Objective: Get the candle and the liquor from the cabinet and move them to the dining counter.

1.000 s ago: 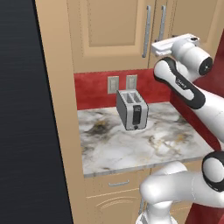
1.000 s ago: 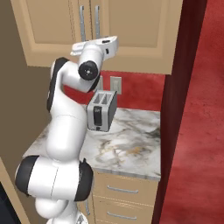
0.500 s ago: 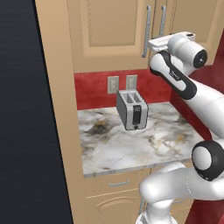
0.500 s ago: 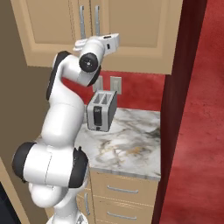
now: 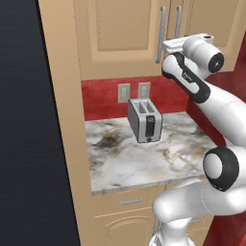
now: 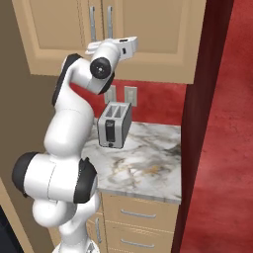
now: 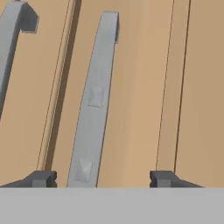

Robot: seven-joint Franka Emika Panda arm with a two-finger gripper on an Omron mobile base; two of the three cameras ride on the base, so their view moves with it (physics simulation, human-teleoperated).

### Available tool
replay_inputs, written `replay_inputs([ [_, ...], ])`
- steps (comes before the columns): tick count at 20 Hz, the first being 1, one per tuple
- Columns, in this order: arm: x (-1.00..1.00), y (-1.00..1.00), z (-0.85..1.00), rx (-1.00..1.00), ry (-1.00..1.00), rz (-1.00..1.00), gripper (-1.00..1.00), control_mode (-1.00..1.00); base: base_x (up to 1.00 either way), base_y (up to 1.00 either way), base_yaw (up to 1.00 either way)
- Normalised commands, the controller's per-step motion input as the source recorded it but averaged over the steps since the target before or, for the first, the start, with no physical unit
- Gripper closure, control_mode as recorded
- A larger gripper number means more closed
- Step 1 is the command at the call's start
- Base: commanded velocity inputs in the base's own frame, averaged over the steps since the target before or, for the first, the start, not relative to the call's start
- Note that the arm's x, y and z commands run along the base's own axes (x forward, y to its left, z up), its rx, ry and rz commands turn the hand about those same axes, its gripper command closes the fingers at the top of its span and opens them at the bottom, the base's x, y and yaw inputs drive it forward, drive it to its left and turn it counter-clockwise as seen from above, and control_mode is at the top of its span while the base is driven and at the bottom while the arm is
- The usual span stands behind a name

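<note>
The gripper is raised to the cabinet, whose doors are closed. Its fingertips stand spread, one on each side of the right door's silver bar handle, not touching it. Below, a toaster stands on the small marble worktop, against the red wall.

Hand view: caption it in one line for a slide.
Open gripper straddling the silver bar handle of a closed tan cabinet door.
</note>
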Motion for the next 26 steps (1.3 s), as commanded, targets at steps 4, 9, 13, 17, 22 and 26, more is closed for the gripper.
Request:
replay_inputs([
  [4,0.36,0.03,-0.07,0.0,0.0,0.0,-1.0,-1.0,0.0,0.0,0.0],
  [9,0.4,0.28,-0.21,-0.01,0.0,-0.02,1.0,-1.0,0.0,0.0,0.0],
  [13,0.22,0.2,-0.19,-0.03,0.0,-0.02,1.0,-1.0,0.0,0.0,0.0],
  [17,0.01,0.08,-0.23,-0.05,0.05,0.0,1.0,-1.0,0.0,0.0,0.0],
  [22,0.0,0.14,-0.26,-0.08,0.09,0.0,1.0,-1.0,0.0,0.0,0.0],
  [26,0.0,0.05,-0.34,-0.08,0.18,0.0,1.0,-1.0,0.0,0.0,0.0],
])
